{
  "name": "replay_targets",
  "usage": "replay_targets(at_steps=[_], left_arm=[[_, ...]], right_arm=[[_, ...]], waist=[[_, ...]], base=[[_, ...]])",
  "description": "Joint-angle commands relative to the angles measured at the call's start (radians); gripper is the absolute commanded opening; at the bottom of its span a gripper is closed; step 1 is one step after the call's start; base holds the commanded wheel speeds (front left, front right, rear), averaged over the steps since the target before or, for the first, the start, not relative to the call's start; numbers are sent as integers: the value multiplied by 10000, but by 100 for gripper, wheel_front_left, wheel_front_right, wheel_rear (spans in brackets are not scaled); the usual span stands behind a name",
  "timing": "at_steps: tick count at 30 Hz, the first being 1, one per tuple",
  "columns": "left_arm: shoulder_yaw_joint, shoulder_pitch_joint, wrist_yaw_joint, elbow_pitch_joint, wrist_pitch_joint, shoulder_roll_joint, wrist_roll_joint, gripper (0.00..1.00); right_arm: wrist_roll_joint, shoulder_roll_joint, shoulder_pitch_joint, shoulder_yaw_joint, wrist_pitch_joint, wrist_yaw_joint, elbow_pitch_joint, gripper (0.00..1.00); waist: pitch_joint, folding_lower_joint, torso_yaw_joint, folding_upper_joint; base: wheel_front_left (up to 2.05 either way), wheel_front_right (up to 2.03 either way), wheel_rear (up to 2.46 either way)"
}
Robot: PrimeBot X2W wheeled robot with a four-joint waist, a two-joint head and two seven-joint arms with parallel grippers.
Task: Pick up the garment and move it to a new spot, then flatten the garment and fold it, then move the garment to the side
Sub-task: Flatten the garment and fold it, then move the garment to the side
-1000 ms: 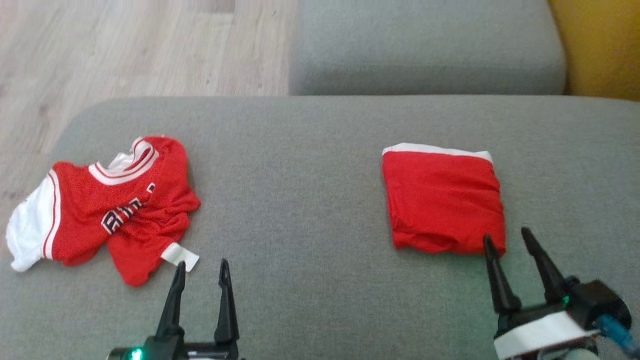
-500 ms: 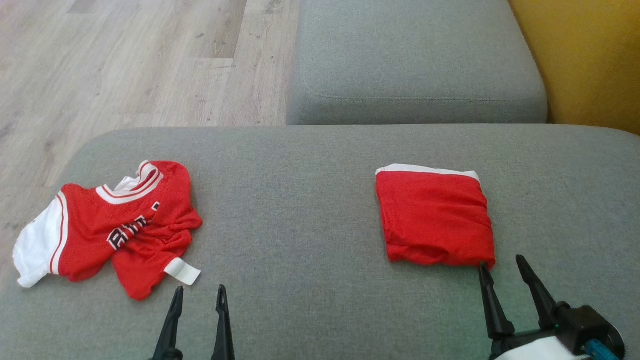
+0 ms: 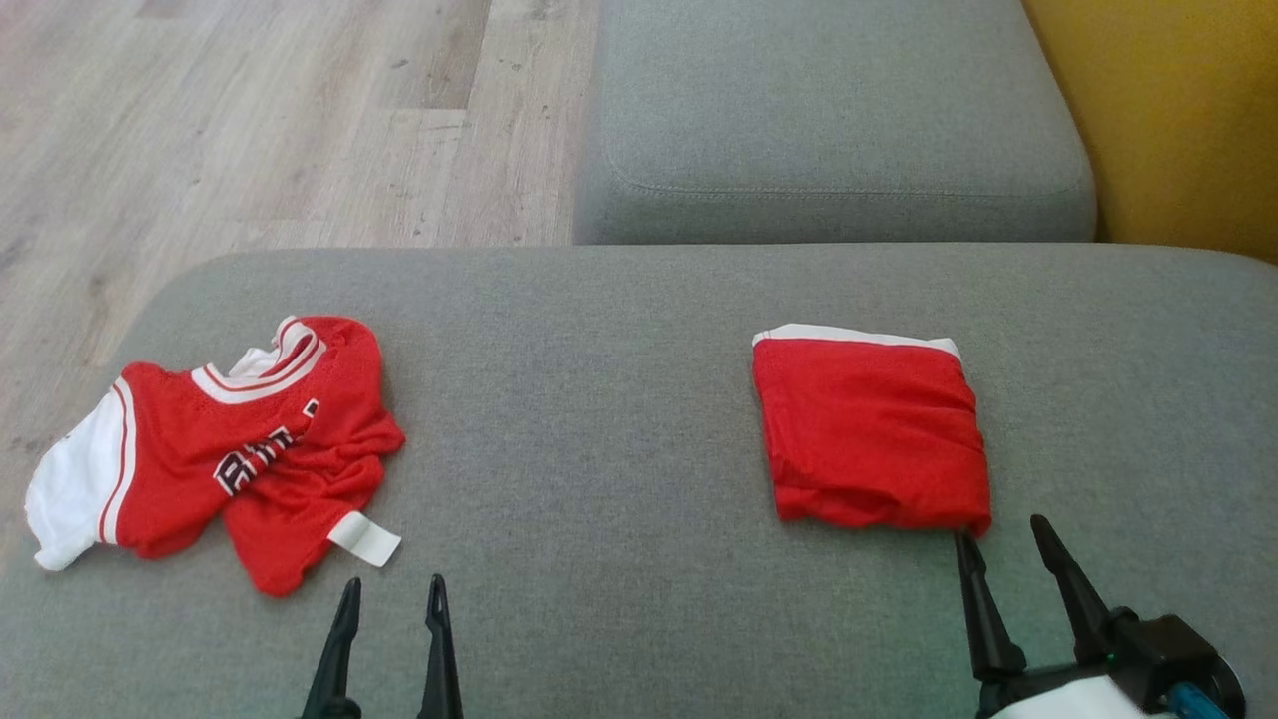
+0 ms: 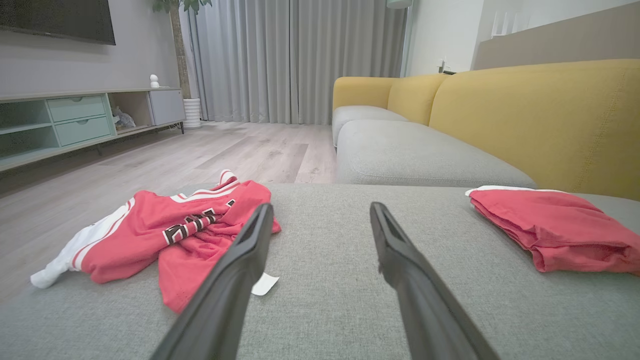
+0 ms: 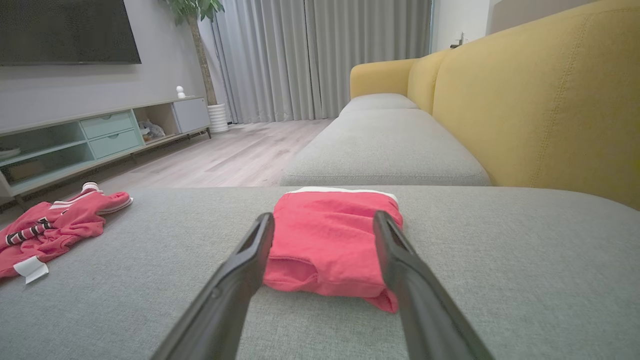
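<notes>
Garments, you see two on the cushion (image 3: 599, 399): one crumpled jersey (image 3: 230, 449), one folded garment (image 3: 869, 429), well apart. Your left gripper (image 3: 392, 583) and right gripper (image 3: 999, 530) are both spread, empty.

On the near seat cushion (image 3: 599, 419), the jersey (image 3: 230, 449) is lying at the frame's left and the folded garment (image 3: 869, 434) at its right, well apart, while a second cushion (image 3: 829, 120) is sitting behind at upper centre, beside floor (image 3: 250, 120) at upper left.
</notes>
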Motion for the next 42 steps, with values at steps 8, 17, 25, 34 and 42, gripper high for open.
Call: replay_targets(at_steps=[8,17,25,34,42], left_arm=[[420,-544,-60,-223,-51,-20,187,100],[364,-594,-148,-234,-51,-20,150,100],[371,-654,-128,-373,-51,-20,118,100],[103,-1109,-148,-593,-51,-20,136,100],[-292,-1629,-215,-763,-51,-20,250,100]], right_arm=[[-211,50,-88,117,-108,-7,-370,100],[-360,116,-111,166,-108,-7,-393,100],[-303,138,-400,168,-108,-7,-158,100],[129,-98,-1778,-54,-109,-7,621,100],[1070,-846,-3569,-2,174,-7,2674,100]], waist=[[44,-1,-39,-1],[146,-1,-165,-1],[445,-1,-540,-1],[1173,-1,-673,-1],[1864,-1,-313,-1]], base=[[0,0,0],[0,0,0],[0,0,0],[0,0,0],[0,0,0]])
